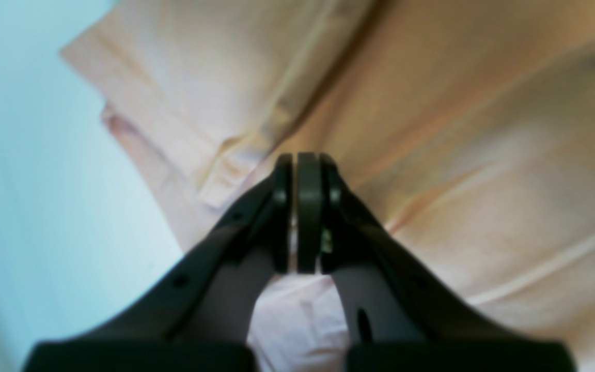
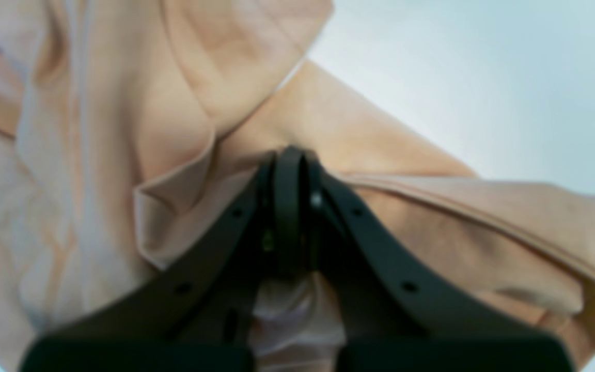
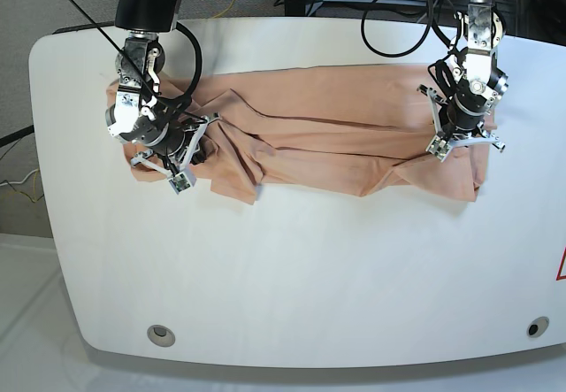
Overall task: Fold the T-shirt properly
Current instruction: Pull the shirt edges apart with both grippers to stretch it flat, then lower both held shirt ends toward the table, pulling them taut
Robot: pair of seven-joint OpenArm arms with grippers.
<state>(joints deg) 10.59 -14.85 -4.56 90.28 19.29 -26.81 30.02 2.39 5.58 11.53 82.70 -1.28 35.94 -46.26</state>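
1. No readable text, label, brand or number appears in any view.
2. T-shirt [image 3: 301, 140]: plain fabric, no legible print.
3. Table [image 3: 292, 277]: a red line mark at 3 o'clock, not a character.

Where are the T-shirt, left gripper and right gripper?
T-shirt [image 3: 327, 140]: base view, middle of the stretched fabric.
left gripper [image 1: 305, 170]: left wrist view, tips of the shut fingers pinching cloth.
right gripper [image 2: 290, 165]: right wrist view, tips of the shut fingers pinching cloth.
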